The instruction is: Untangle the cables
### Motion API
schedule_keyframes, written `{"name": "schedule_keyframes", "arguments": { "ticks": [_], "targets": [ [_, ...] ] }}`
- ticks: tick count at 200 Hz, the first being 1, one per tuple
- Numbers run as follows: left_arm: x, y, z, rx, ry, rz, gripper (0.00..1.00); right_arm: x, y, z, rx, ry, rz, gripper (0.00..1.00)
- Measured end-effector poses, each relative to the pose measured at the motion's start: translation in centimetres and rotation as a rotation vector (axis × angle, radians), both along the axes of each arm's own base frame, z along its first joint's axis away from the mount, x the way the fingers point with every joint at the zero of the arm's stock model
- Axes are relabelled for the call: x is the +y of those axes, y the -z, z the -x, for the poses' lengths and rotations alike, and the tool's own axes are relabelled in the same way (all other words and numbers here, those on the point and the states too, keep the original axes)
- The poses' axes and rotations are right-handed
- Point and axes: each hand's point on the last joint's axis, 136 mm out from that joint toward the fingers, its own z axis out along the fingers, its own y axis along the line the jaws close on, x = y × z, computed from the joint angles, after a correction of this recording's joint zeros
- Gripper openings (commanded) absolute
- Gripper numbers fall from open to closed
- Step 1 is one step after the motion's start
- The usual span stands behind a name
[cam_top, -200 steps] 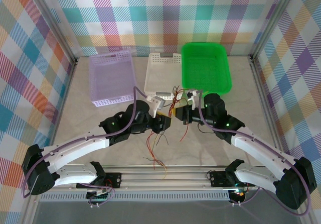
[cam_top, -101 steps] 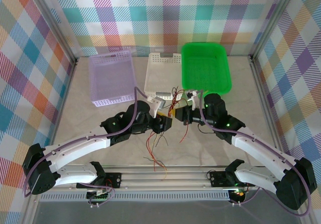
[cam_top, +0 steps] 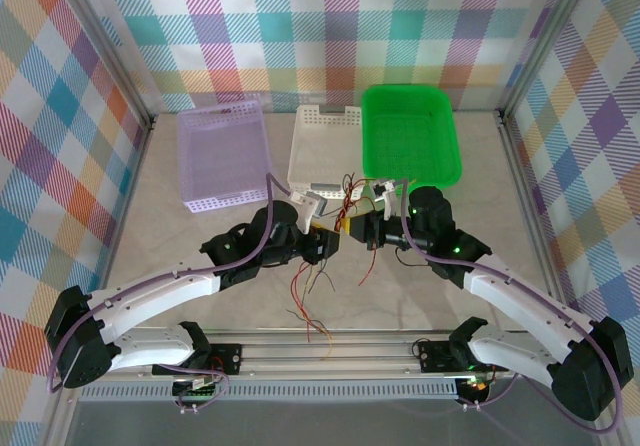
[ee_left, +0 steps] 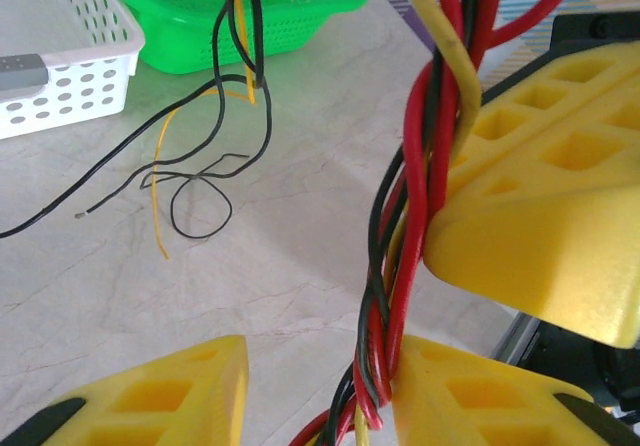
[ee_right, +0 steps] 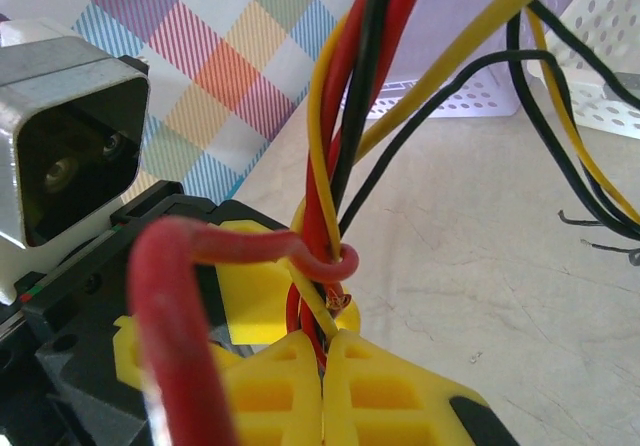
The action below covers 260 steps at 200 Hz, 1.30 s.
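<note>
marble tabletop point(cam_top: 150, 228) lies open beside dangling cables point(cam_top: 297, 286).

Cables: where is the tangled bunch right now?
In the top view the cables hang mid-table between the left claw and right claw, just in front of the white basket; the right claw pinches them.

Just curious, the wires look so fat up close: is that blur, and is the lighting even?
Right wrist view: the cables sit close to the lens and loom large; the nearest red loop is blurred. Left wrist view: the twisted bundle and the green basket behind both read clearly. Top view: even light, faint shadows, no glare.
</note>
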Motion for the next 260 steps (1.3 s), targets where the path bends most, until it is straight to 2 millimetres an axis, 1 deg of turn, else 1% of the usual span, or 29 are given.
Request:
{"name": "schedule_keyframes", "arguments": {
  "ticks": [20, 40, 51, 59, 95, 119, 153, 194, 215, 232, 240, 248, 260],
  "targets": [
    [0.0, 0.0, -0.1, 0.004, -0.004, 0.005, 0.34, 0.0, 0.0, 0.0, 0.006, -0.001, -0.003, 0.00],
    [0.0, -0.1, -0.1, 0.006, -0.004, 0.014, 0.25, 0.1, 0.0, 0.1, 0.009, -0.004, -0.005, 0.00],
    [-0.1, -0.2, -0.1, 0.005, -0.002, 0.022, 0.14, 0.0, -0.1, 0.1, 0.010, -0.003, -0.007, 0.00],
    [-0.2, -0.3, -0.1, 0.003, 0.003, 0.027, 0.10, 0.0, -0.1, 0.1, 0.008, -0.003, -0.008, 0.00],
    [-0.4, -0.6, 0.0, 0.004, 0.015, 0.042, 0.00, -0.2, -0.2, 0.0, 0.004, 0.010, -0.004, 0.00],
    [-0.1, -0.9, 0.1, 0.000, 0.014, 0.051, 0.00, -0.4, -0.1, -0.1, -0.001, 0.021, 0.003, 0.00],
    [0.8, -1.2, 0.2, -0.006, 0.003, 0.062, 0.00, -0.6, -0.1, 0.0, -0.015, 0.027, 0.017, 0.00],
    [1.7, -1.7, 0.4, -0.018, -0.011, 0.081, 0.00, -1.0, 0.7, -0.1, -0.020, 0.039, 0.054, 0.00],
    [2.1, -2.1, 0.4, -0.021, -0.020, 0.096, 0.00, -1.2, 1.2, 0.1, -0.016, 0.037, 0.059, 0.00],
    [2.2, -2.0, 0.4, -0.013, -0.024, 0.103, 0.00, -1.1, 1.4, 0.7, -0.015, 0.014, 0.044, 0.00],
    [2.1, -1.8, 0.5, -0.005, -0.021, 0.104, 0.00, -1.0, 1.3, 0.9, -0.018, 0.002, 0.030, 0.09],
    [2.1, -1.7, 0.5, 0.001, -0.022, 0.106, 0.00, -0.8, 1.1, 1.1, -0.021, -0.010, 0.013, 0.20],
    [2.1, -1.4, 0.5, 0.016, -0.026, 0.110, 0.00, -0.6, 0.7, 1.3, -0.026, -0.023, -0.014, 0.31]
  ]
}}
